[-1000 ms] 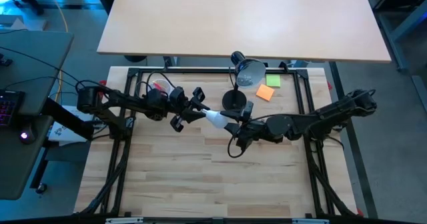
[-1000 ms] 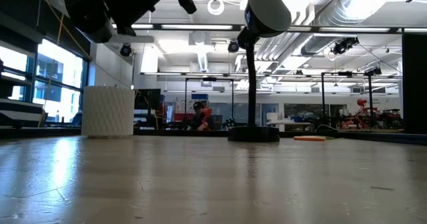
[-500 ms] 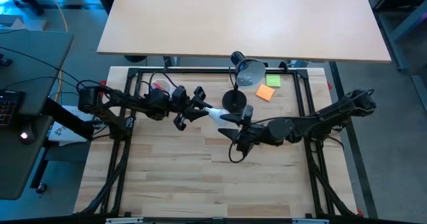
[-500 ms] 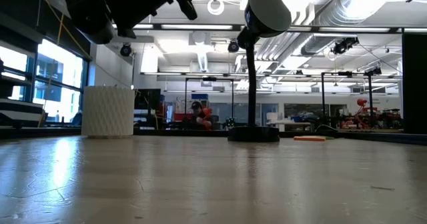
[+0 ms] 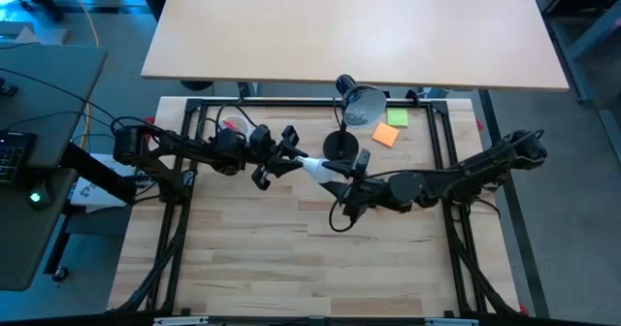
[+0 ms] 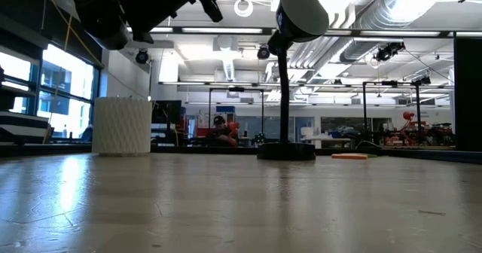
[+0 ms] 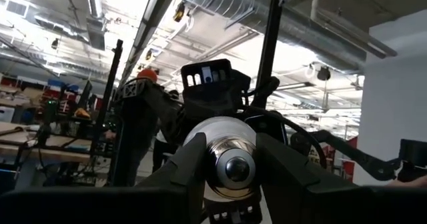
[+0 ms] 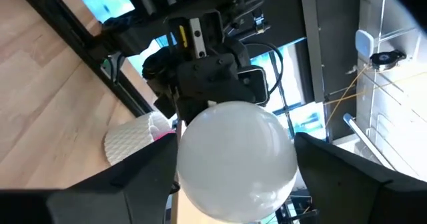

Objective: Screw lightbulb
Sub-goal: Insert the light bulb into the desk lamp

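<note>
We saw one small white frosted lightbulb [image 5: 315, 168] held in the air over the pale wooden table [image 5: 291, 258], between two grippers. The left gripper [image 5: 291, 155] pinched the lightbulb at its silvery screw base [image 7: 230, 168], a dark finger [image 7: 179, 172] on each side of it. The right gripper [image 5: 340, 179] stood just past the lightbulb's round glass end, its fingers [image 8: 137, 169] spread to either side of the glass with gaps showing, so it was not clamping.

Just beyond the right gripper stood one black desk lamp [image 5: 347, 122], its round base [image 5: 340, 146] close behind the lightbulb and its head [image 5: 363, 104] toward the far edge of the table. One orange sticky pad [image 5: 386, 134] and one green one [image 5: 397, 118] lay beside the lamp. One white ribbed cup [image 6: 122, 126] stood behind the left gripper, near the far left corner. On the near side of both grippers the table was open wood out to the black frame rails [image 5: 175, 239] along its edges.
</note>
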